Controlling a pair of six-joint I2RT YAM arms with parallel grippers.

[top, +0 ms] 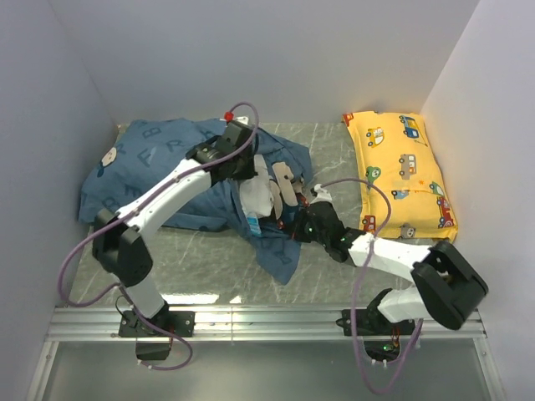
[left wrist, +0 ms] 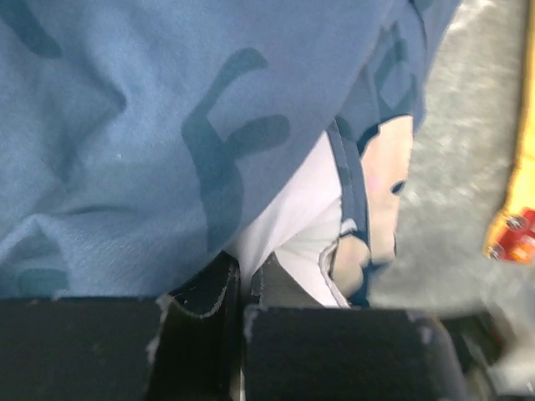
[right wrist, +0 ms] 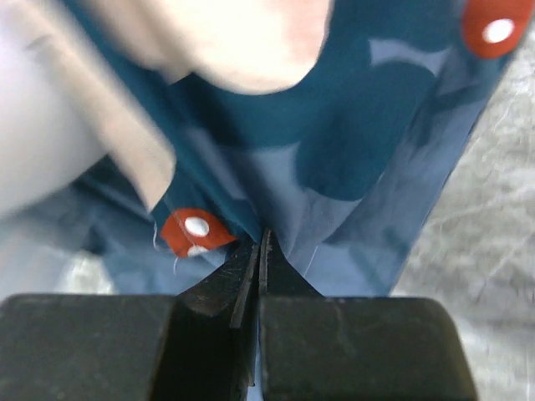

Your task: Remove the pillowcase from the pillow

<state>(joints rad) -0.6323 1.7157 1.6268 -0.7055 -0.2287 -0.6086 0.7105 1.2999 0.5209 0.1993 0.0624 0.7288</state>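
My right gripper is squeezed tight on a fold of the pillowcase, the dark blue cloth with red dots. It sits at the near side of the pillow. My left gripper has its fingers almost together, right where the white pillow peeks out of the blue cloth. I think it pinches the pillow, but part of the grip is hidden.

Most of the pillowcase lies bunched over the far and left side of the pillow, so only a bit of white shows. The case is not off yet.

To do this step well, I should hold the pillow firm with the left gripper. With the right one I should pull the blue cloth away from the pillow, slow and straight. If I tug too fast, the thin fold may slip out, or the pillow may come along too.

Under the pillow is a grey, stone-look table. To the right of the pillow, well apart, lies a yellow pillow with little cars on it. Plain pale walls stand around.
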